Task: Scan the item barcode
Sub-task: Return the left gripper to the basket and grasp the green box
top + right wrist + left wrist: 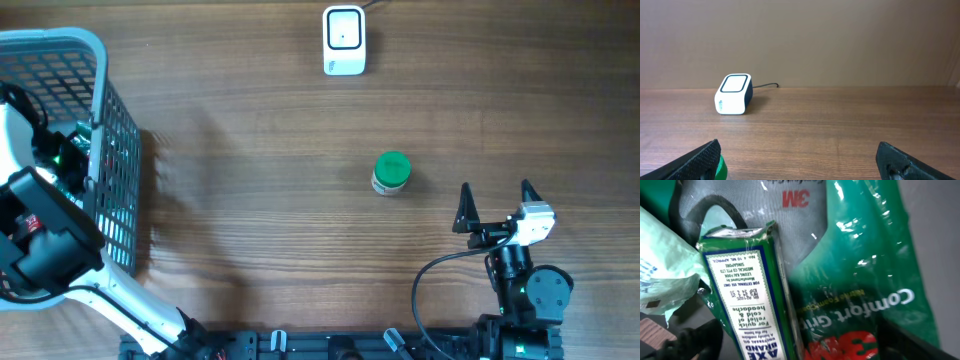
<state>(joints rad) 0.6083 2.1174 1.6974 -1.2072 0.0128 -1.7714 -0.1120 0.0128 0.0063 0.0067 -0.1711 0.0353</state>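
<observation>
Grey basket (118,160) walls crowd my left fingers (910,345), which stand spread among the clutter inside. If they close now, I judge the slippery glove pack (860,280) could get pinched along with the green box (747,305) lying against it, which I take for the item, or its barcode ends up covered before the scanner (344,40). My right fingers (466,208) hang spread near the jar (391,172).

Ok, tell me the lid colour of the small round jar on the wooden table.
Bright green; the small round jar shows best in the overhead view.
</observation>
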